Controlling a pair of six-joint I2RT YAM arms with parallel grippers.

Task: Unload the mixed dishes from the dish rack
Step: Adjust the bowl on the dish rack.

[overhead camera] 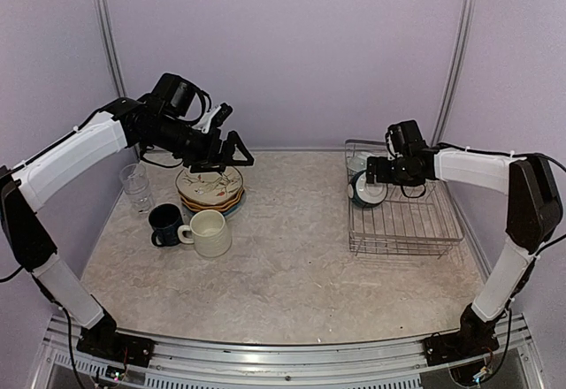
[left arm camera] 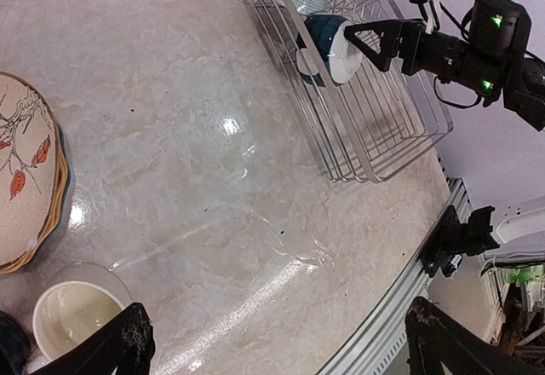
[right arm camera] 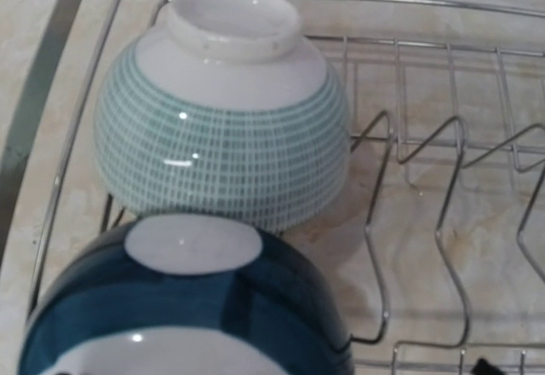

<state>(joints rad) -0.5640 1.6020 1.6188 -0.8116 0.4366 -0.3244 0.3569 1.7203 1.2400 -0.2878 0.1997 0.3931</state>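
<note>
The silver wire dish rack (overhead camera: 416,221) stands at the right. A dark teal bowl (right arm camera: 196,302) with a pale inside leans in its far left corner, and a pale green gridded bowl (right arm camera: 221,119) sits behind it. My right gripper (overhead camera: 370,179) hovers right at the teal bowl (overhead camera: 365,191) with its jaws spread, and only one fingertip (right arm camera: 485,366) peeks into the right wrist view. At the left my open, empty left gripper (overhead camera: 227,152) hangs over the stacked patterned plates (overhead camera: 210,187). A glass tumbler (overhead camera: 135,186), a dark blue mug (overhead camera: 164,224) and a cream mug (overhead camera: 210,232) stand near them.
The rack's upright wire dividers (right arm camera: 451,213) rise just right of the bowls. A metal rail (left arm camera: 400,307) runs along the table's near edge. Pale lavender walls close in the back and both sides.
</note>
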